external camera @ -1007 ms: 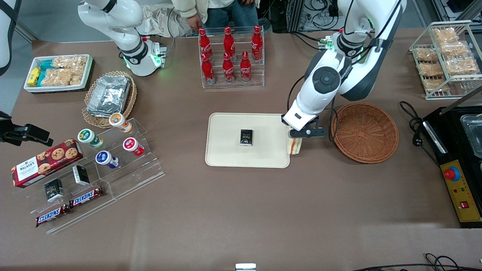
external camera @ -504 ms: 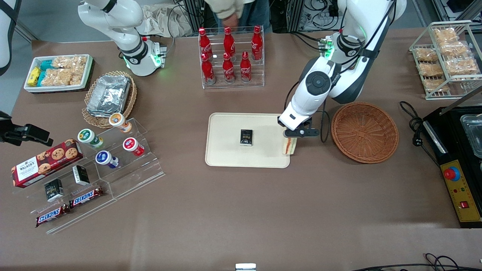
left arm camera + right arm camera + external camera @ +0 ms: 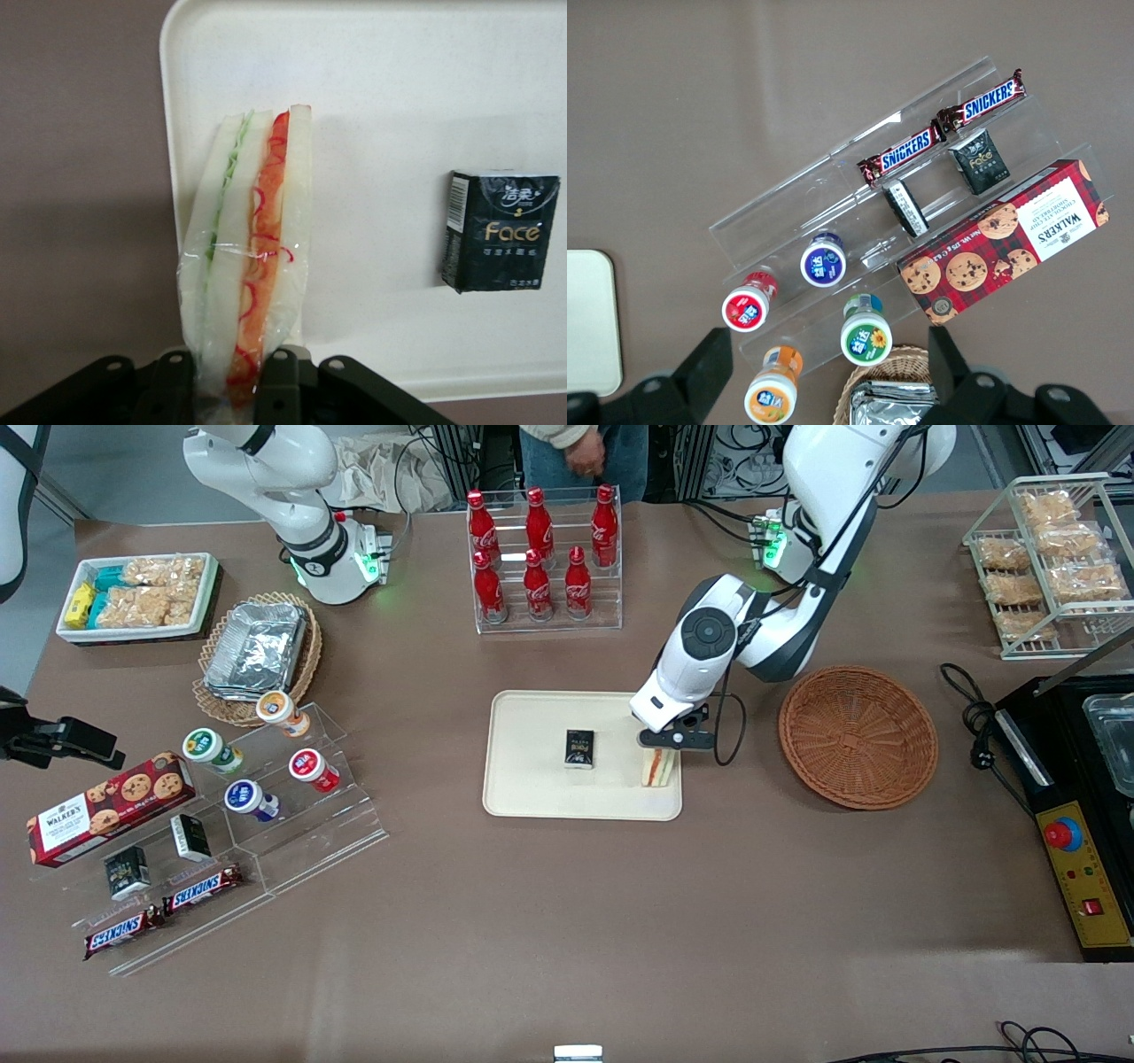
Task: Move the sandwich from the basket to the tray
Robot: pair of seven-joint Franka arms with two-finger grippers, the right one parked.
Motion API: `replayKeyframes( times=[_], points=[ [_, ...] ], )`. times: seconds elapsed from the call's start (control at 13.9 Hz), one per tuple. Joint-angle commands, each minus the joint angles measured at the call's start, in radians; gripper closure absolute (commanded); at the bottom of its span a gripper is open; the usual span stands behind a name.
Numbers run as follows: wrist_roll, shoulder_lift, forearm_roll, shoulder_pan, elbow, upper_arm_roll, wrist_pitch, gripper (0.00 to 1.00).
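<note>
1. Left gripper (image 3: 661, 746) over the tray's (image 3: 532, 797) edge nearest the basket (image 3: 858, 737); jaws clamped on wrapped sandwich (image 3: 656, 767).
2. Sandwich (image 3: 248, 266) hangs filling-edge out, above tray (image 3: 399, 88), w/ fingers (image 3: 280, 390) pinching its end.
3. Black "Face" pack (image 3: 500, 230) lies on tray, apart from sandwich.
4. Basket sits beside tray, toward working arm's end.

Even, bright overhead light; soft shadows only. The pincer (image 3: 660, 746) throws a faint grey shadow on the tray (image 3: 532, 797). A pale sheen crosses the desk (image 3: 532, 957) toward 6 o'clock. The front view is sharp; the sandwich (image 3: 248, 266) wrap glints.
</note>
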Motion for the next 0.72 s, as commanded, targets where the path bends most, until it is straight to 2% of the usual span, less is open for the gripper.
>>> replayKeyframes(
  times=[0.0, 0.07, 0.14, 0.22, 0.43, 0.65],
  points=[
    [-0.015, 0.029, 0.024, -0.016, 0.007, 0.014, 0.026, 1.00],
    [-0.015, 0.040, 0.048, -0.016, 0.008, 0.014, 0.026, 1.00],
    [-0.014, 0.042, 0.073, -0.013, 0.008, 0.016, 0.026, 0.75],
    [-0.008, 0.042, 0.096, -0.010, 0.010, 0.016, 0.026, 0.01],
    [-0.018, 0.031, 0.107, -0.008, 0.060, 0.016, -0.052, 0.00],
    [-0.053, 0.013, 0.087, -0.002, 0.251, 0.016, -0.355, 0.00]
  ],
)
